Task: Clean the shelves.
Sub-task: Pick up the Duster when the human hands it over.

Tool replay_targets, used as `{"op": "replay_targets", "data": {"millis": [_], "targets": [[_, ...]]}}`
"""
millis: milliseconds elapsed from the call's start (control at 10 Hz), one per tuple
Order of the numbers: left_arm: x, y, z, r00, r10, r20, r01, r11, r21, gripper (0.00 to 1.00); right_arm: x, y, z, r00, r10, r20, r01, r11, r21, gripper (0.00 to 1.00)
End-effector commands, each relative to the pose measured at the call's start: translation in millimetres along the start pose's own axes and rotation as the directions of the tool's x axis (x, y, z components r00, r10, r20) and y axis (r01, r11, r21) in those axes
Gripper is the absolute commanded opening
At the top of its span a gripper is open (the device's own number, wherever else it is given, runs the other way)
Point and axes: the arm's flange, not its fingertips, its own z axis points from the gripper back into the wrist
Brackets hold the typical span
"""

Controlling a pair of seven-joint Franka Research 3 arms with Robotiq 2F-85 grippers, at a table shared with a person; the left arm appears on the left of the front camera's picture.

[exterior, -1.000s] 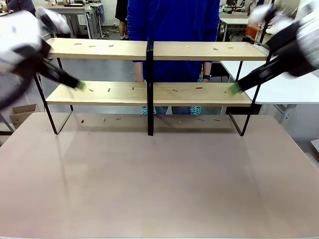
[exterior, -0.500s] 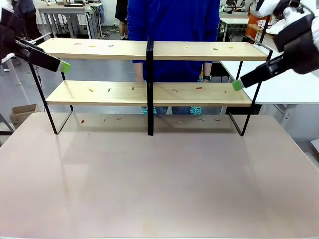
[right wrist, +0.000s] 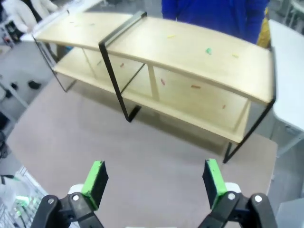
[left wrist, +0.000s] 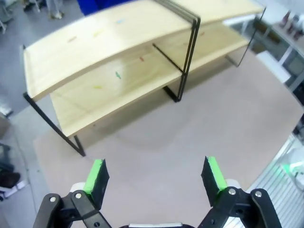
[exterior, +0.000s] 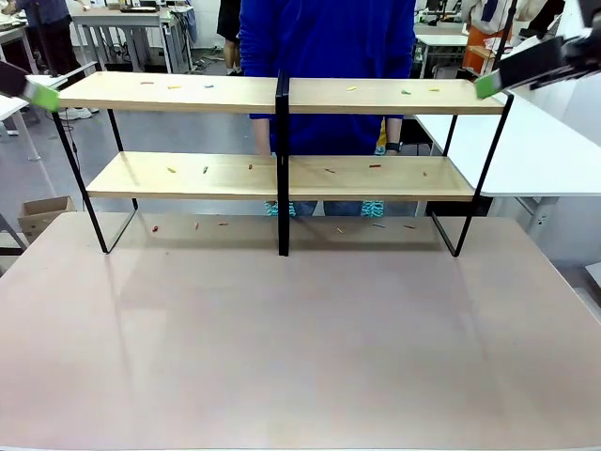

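The shelves (exterior: 376, 95) stand across the far half of the table: two light-wood boards in a thin black frame with a black centre post (exterior: 282, 160). Several small coloured scraps (exterior: 376, 166) lie on both boards and on the table beneath. My left gripper (exterior: 42, 94) hovers at the picture's left edge, level with the top board's left end. My right gripper (exterior: 488, 86) hovers beside the top board's right end. Both are open and hold nothing, as seen for the left gripper (left wrist: 154, 173) and the right gripper (right wrist: 153, 178) above the shelves (left wrist: 95, 52) (right wrist: 199, 61).
A person in a blue top (exterior: 324, 56) stands right behind the shelves. The brown table (exterior: 300, 338) is bare in front. A white table (exterior: 526, 155) stands to the right, and a cardboard box (exterior: 42, 214) sits on the floor at the left.
Both grippers have risen from the ends of the lower board to the height of the top board and drawn outward toward the picture's edges. The shelves have not moved.
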Motion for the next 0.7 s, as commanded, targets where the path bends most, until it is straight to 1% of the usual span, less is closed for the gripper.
{"op": "replay_targets", "data": {"millis": [0,100,200,300,500,600], "targets": [[-12.0,13.5,13.8,0.997,0.01,0.077,-0.003,0.996,-0.088,1.0,1.4,-5.9,23.6,0.999,-0.022,0.04,0.018,0.996,0.091,1.0],[-15.1,19.4,16.8,0.997,0.019,0.075,-0.011,0.993,-0.116,1.0,3.1,-13.4,34.4,0.998,-0.04,0.051,0.033,0.993,0.116,1.0],[-13.8,18.4,12.4,0.999,0.025,0.048,-0.021,0.996,-0.082,1.0,3.1,-14.2,35.3,0.999,-0.031,0.044,0.025,0.993,0.115,1.0],[-9.0,6.7,9.4,0.999,-0.012,0.045,0.015,0.998,-0.068,1.0,2.0,-9.4,36.2,0.998,-0.01,0.061,0.003,0.993,0.114,1.0],[-4.3,-15.9,15.1,0.99,-0.075,0.123,0.079,0.996,-0.027,1.0,3.1,-2.6,40.7,0.993,0.023,0.115,-0.033,0.996,0.086,1.0],[-3.6,-20.8,16.2,0.989,-0.09,0.114,0.091,0.996,-0.007,1.0,2.9,-2.1,40.6,0.993,0.026,0.115,-0.036,0.996,0.087,1.0]]}}
